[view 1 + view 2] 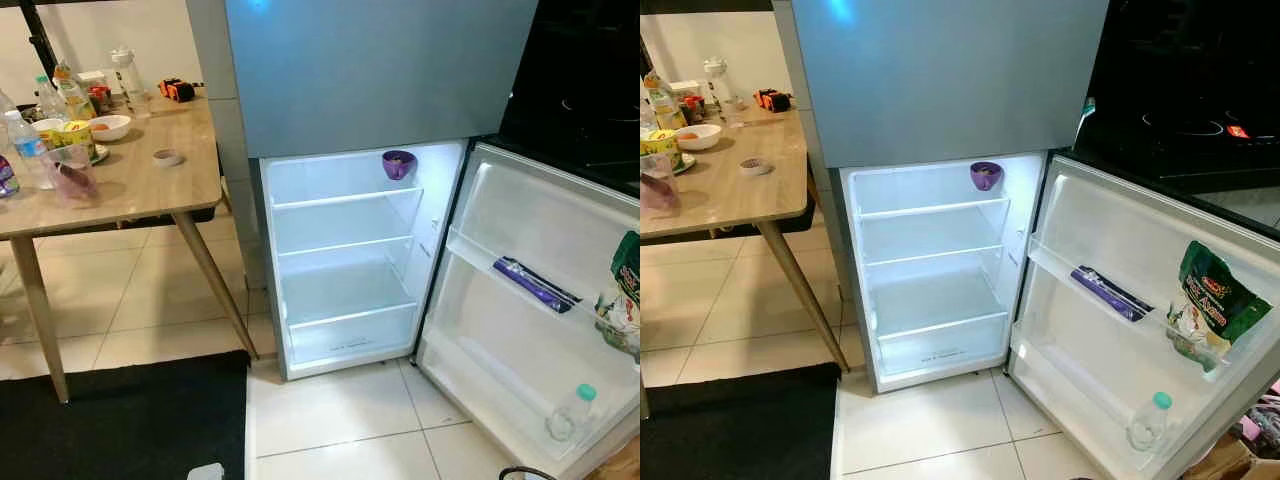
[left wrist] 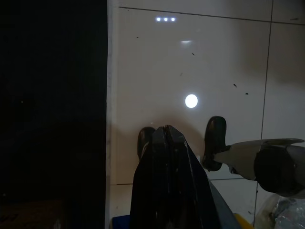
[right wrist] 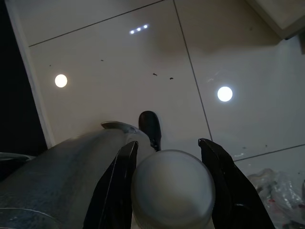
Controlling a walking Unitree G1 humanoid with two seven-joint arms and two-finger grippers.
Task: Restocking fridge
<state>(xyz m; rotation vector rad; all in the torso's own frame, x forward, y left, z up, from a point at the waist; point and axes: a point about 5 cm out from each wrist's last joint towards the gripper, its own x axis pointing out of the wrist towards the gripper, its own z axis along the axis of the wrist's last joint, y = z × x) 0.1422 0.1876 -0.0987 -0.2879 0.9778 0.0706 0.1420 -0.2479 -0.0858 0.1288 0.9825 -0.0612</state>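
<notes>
The fridge stands open, its lit shelves bare but for a purple cup on the top shelf. On the open door sit a purple packet, a green snack bag and a clear bottle in the lowest rack. The left end effector hangs pointing down at the white floor tiles beside a black mat, its fingers pressed together and empty. The right end effector also points down at the floor, its two fingers clamped either side of a white rounded bottle cap. A wooden bench to the left carries bottles, bowls and cups.
</notes>
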